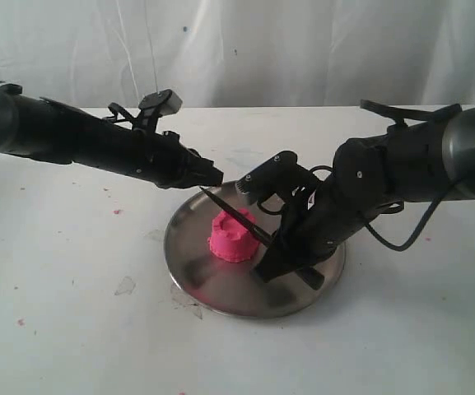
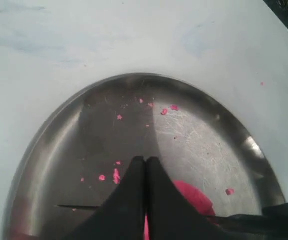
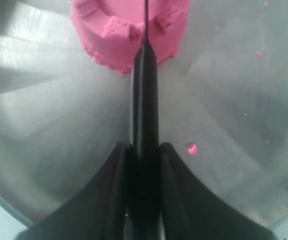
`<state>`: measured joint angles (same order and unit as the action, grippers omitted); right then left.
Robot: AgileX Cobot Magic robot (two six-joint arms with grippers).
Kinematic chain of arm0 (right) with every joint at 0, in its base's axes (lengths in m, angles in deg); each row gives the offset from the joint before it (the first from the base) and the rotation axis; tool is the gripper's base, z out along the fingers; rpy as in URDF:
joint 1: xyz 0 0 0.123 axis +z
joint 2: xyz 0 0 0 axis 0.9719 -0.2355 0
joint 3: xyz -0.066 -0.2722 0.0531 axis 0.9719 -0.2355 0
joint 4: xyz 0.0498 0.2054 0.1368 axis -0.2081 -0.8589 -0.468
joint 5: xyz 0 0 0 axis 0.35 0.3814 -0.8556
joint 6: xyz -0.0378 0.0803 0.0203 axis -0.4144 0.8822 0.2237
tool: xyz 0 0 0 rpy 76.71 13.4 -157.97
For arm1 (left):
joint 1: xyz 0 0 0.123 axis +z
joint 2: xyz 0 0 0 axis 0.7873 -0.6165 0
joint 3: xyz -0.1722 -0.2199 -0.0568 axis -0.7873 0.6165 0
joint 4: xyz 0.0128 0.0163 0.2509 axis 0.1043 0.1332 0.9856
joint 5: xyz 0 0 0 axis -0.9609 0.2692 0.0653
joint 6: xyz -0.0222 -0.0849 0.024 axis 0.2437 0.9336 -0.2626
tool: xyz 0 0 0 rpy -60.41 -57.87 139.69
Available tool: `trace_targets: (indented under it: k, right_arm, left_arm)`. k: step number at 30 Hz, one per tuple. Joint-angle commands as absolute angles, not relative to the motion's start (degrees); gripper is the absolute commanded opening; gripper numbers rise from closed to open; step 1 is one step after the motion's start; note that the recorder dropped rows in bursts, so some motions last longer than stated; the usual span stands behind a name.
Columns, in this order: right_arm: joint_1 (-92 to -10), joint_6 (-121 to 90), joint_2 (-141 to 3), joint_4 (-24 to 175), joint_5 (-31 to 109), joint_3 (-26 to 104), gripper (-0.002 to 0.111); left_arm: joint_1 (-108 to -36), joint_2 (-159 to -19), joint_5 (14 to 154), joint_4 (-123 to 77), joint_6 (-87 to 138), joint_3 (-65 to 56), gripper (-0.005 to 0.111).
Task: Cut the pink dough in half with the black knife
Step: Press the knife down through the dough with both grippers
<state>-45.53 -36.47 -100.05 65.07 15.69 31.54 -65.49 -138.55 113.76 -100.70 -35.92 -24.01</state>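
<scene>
My right gripper has its fingers clamped on the black knife, whose blade runs out over the pink dough, its edge at the middle of the dented top. From the exterior view the knife slants up and away from the gripper, point towards the left arm. My left gripper has its fingers pressed together on nothing, poised above the plate near the dough. The right arm bends down steeply over the plate's right side; the left arm reaches in at a downward slant. I count one dough lump, one knife, one round steel plate, two arms. Everything sits on a white table dotted with pink specks, with white cloth hanging behind.
</scene>
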Motion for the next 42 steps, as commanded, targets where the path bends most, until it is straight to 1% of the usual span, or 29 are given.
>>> trace_targets:
  k: [1,8,16,24,42]
  right_arm:
    - [-45.6,-36.0,-99.9,65.3,15.5,31.7,0.005]
    - [-45.6,-36.0,-99.9,65.3,15.6,31.7,0.005]
    - [-45.6,-36.0,-99.9,65.3,15.7,31.7,0.005]
    - [-45.6,-36.0,-99.9,65.3,15.8,31.7,0.005]
    - [-45.6,-35.6,-99.9,65.3,15.2,32.1,0.005]
  left_arm:
    - [-67.5,-139.9,113.3,-101.0,-38.2,-24.3,0.0]
    - [-66.9,-139.6,112.8,-98.6,-38.2,-24.9,0.0]
    - [-66.9,-135.9,113.3,-97.4,-37.2,-28.1,0.0]
    - [-66.9,-136.4,113.3,-79.9,-23.8,-28.1,0.0]
    - [-67.1,-141.5,112.3,-79.6,-22.9,-28.0,0.0]
